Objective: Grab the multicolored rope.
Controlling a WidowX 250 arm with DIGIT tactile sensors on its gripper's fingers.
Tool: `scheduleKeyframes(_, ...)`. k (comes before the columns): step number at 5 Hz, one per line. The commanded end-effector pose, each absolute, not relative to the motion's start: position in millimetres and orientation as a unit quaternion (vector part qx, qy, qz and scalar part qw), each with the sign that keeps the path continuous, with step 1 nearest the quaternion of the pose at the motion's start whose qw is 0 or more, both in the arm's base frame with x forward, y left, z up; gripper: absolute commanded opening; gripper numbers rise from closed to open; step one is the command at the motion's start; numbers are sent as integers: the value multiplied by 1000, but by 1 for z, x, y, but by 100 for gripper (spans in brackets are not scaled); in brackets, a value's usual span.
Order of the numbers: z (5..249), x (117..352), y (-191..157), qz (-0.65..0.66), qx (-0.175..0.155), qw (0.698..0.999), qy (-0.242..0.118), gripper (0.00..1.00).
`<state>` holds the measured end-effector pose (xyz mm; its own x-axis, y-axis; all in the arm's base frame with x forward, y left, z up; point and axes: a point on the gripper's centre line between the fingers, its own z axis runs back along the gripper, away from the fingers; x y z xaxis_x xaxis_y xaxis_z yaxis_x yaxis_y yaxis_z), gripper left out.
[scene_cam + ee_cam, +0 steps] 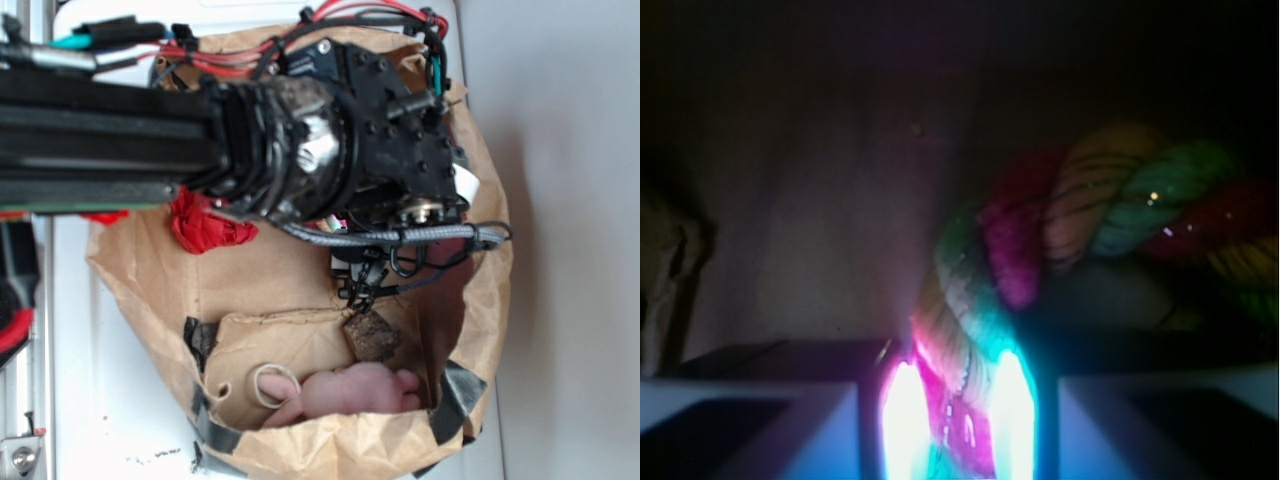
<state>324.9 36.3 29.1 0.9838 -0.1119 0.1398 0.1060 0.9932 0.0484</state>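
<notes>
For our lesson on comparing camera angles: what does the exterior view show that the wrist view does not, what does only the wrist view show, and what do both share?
Only the exterior view shows the red fabric ball, a thin beige string loop, a pink object and the black arm.

Only the wrist view shows the multicolored rope, running down between the glowing fingers of the claw.

Both share only the robot itself and the brown paper bag; the exterior view hides the rope under the arm.
</notes>
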Motion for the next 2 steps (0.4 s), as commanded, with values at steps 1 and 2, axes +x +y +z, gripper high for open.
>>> scheduleKeyframes(1, 111, 309, 40, -39, 9, 994, -97, 0)
scheduleKeyframes(2, 133, 297, 37, -41, 11, 993, -110, 0)
